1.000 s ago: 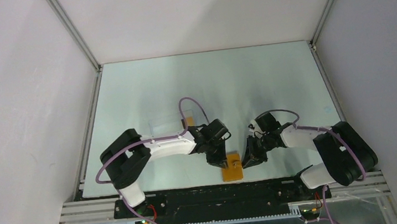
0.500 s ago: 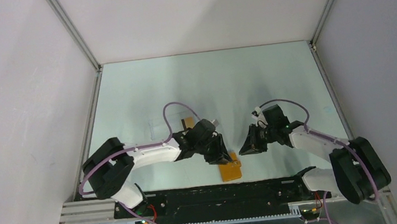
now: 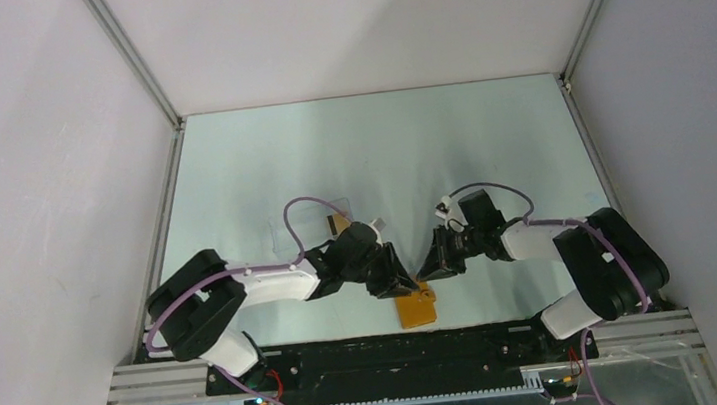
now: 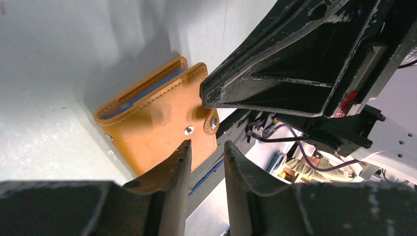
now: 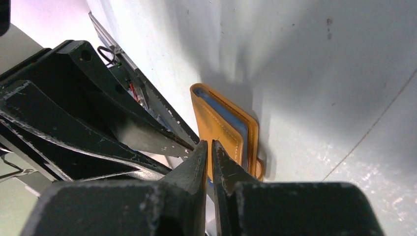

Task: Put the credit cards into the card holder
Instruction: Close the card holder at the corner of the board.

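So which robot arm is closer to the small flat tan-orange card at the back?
Left. The left arm has its wrist right beside the small tan-orange card, on its near side. The right arm is farther off, to the card's right.

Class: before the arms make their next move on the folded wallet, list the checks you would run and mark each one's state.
1. Card holder open: not ok, folded shut.
2. Left gripper free: ok, jaws apart, empty.
3. Right gripper carrying a card: not ok, jaws nearly together, no card seen.
4. Credit card located: ok, on the table beyond the left gripper.
5. Tab clasp undone: cannot tell.
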